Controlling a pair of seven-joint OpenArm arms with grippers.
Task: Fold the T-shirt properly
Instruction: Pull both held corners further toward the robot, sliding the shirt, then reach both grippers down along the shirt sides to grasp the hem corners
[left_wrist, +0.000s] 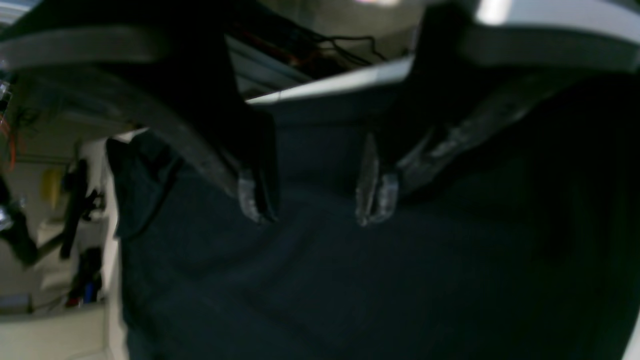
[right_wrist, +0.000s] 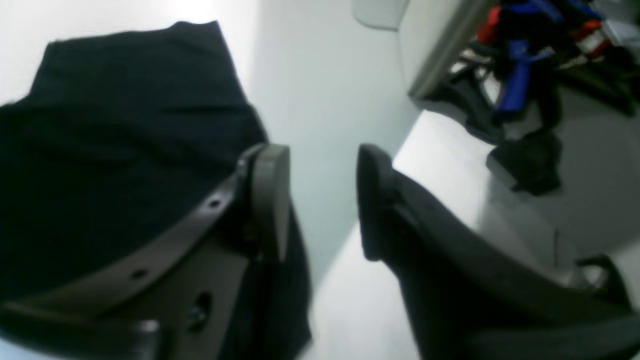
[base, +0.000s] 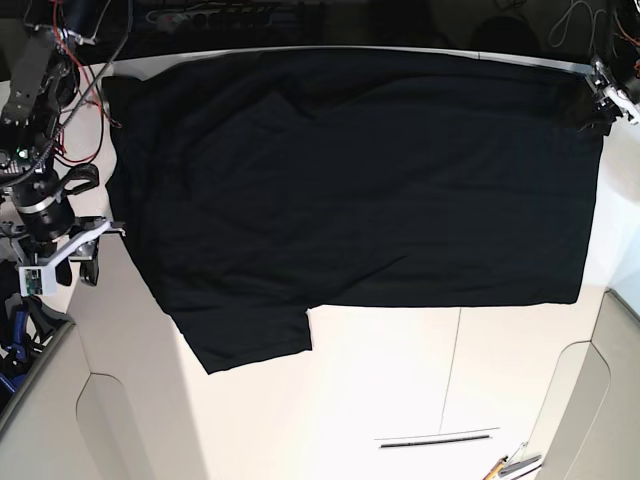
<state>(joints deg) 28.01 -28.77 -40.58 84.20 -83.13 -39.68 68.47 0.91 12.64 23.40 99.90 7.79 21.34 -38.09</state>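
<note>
Mostly blurred, both wrist views: left pincer (left_wrist: 312, 200) and right pincer (right_wrist: 322, 200) apart over the T-shirt (base: 360, 180).

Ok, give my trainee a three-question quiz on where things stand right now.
1. True or false: the T-shirt lies spread on the table, plain side up.
2. In the wrist views, the jaws of the left gripper and right gripper stand: A) apart with nothing between, B) clamped on cloth.
3. Fill in: the right gripper hangs beside the shirt's ____, off the cloth.

Key: 1 true; 2 A; 3 sleeve.
</note>
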